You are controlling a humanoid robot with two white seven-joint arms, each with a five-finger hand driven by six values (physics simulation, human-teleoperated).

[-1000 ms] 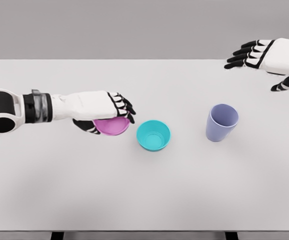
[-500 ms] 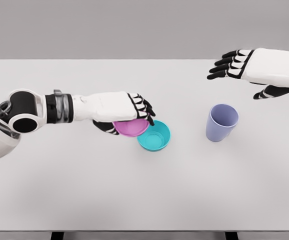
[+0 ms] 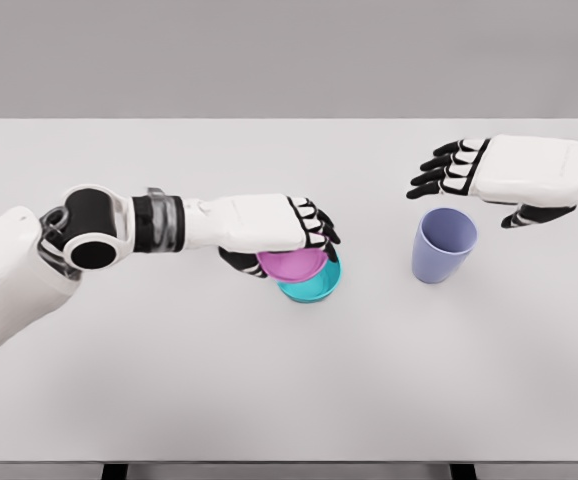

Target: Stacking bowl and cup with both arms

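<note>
Left hand (image 3: 284,232): closed from above on the pink bowl (image 3: 291,265), fingers curled over the far rim, thumb dark below the near side. The pink bowl is held directly over the teal bowl (image 3: 314,288), covering most of it; whether the two bowls touch cannot be told.

Right hand (image 3: 494,172): open, nothing held, fingers (image 3: 437,176) extended and slightly spread toward the picture's left. It is positioned above and just behind the lavender cup (image 3: 443,245), apart from it.

Count: two bowls (one pink, one teal), one cup (lavender), two hands, one white table (image 3: 269,390).

Orientation: the pink bowl is held mouth up, roughly level, its rim seen as a flattened oval. The teal bowl is stood upright on the table, only its right and near edge being shown. The lavender cup is stood upright, mouth up, long axis vertical, wider at the rim than at the base.

Location: both bowls are placed near the table's middle; the cup is set to their right, well apart from them.
</note>
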